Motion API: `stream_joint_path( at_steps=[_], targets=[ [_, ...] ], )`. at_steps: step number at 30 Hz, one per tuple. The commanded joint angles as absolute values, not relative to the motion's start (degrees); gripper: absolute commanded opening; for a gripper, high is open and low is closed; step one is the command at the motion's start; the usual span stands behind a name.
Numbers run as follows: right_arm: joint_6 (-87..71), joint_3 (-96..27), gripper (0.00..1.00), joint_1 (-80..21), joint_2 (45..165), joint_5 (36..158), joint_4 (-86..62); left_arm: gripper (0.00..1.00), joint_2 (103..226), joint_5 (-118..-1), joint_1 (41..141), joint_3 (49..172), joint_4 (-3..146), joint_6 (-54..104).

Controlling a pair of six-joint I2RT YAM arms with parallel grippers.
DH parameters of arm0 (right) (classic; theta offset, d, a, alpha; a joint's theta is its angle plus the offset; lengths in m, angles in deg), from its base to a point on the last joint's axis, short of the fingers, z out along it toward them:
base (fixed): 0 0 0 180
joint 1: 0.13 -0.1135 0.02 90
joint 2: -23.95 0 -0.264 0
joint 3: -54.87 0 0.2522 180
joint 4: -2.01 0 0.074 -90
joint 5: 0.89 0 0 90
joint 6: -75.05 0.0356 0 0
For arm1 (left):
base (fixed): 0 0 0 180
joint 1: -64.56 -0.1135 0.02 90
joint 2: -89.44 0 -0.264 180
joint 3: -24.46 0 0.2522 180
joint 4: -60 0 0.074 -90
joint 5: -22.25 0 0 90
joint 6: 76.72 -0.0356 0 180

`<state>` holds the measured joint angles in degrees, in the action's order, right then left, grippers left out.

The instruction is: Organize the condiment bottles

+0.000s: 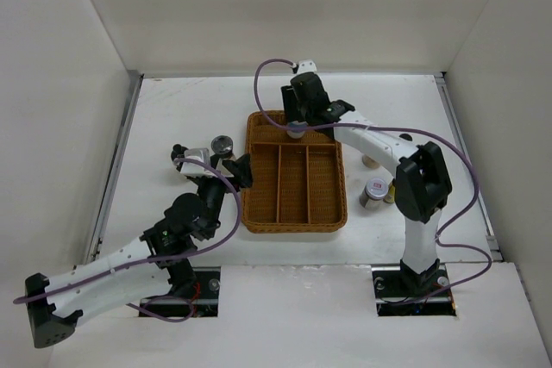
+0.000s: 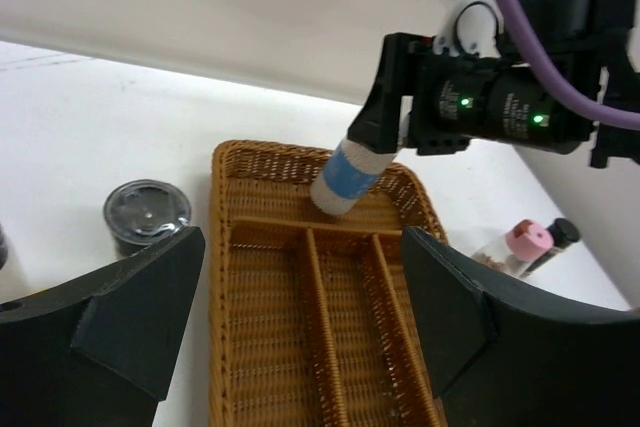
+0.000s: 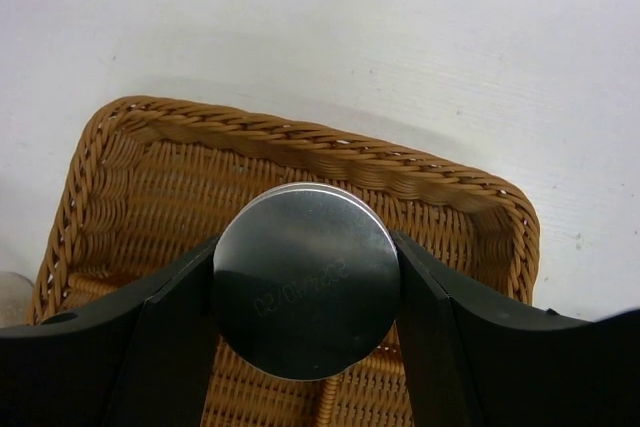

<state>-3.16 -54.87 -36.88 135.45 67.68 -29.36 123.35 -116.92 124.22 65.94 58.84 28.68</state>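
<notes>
Setting: a robotics laboratory test cell. A white table (image 1: pixel 172 118) is enclosed by plain white panels (image 1: pixel 276 6) on the left, far and right sides. The left arm (image 1: pixel 112 269) and right arm (image 1: pixel 420 239) are bolted at its near edge, with purple cables (image 1: pixel 256 84) exposed. A wicker tray (image 1: pixel 293 228) and condiment bottles (image 1: pixel 373 193) serve as test items.

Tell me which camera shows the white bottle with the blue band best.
Left wrist: it shows the white cylindrical bottle with the blue band side-on, tilted over the brown wicker divided tray. The right wrist shows only its round silver end, clamped in the right tool. The top external shows just a sliver under that tool.
</notes>
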Motion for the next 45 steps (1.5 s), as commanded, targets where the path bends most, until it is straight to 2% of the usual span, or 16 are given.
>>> stream_joint_path(
  at_steps=[1, 5, 11, 16, 24, 30, 33, 36, 39, 45],
  targets=[
    [-2.9, -54.8, 0.55, -37.2, 135.0, 66.9, -22.7, 0.80, 122.5, -120.0, 123.8, 65.6, 60.5, 28.7],
    [-2.9, -54.1, 0.56, -37.6, 136.2, 66.3, -22.7, 0.80, 121.6, -121.2, 123.8, 65.6, 62.2, 28.7],
    [-3.1, -53.9, 0.74, -38.1, 136.9, 65.6, -21.8, 0.80, 121.1, -123.6, 123.8, 66.8, 65.2, 28.8],
    [-3.5, -53.9, 0.81, -38.1, 135.6, 65.6, -21.5, 0.80, 122.0, -127.7, 124.3, 68.8, 68.8, 29.1],
    [-4.4, -52.6, 0.95, -39.4, 126.0, 65.6, -21.4, 0.81, 124.9, -133.1, 122.7, 78.7, 82.2, 29.9],
    [-4.0, -44.9, 0.92, -39.7, 110.4, 65.6, -17.8, 0.81, 132.5, -131.0, 117.2, 91.0, 99.8, 34.1],
    [-1.5, -35.6, 0.84, -40.8, 102.5, 65.7, -13.9, 0.79, 134.2, -123.6, 111.9, 94.2, 109.7, 41.3],
    [0.9, -28.0, 0.74, -41.7, 97.1, 66.5, -10.9, 0.76, 134.5, -114.3, 104.4, 94.5, 112.9, 44.0],
    [2.2, -22.3, 0.75, -42.0, 93.2, 66.6, -8.7, 0.75, 135.7, -104.6, 98.8, 93.9, 112.2, 44.5],
    [2.8, -17.0, 0.79, -41.7, 91.5, 68.2, -7.6, 0.73, 138.8, -101.9, 95.9, 92.2, 109.6, 44.3]
  ],
)
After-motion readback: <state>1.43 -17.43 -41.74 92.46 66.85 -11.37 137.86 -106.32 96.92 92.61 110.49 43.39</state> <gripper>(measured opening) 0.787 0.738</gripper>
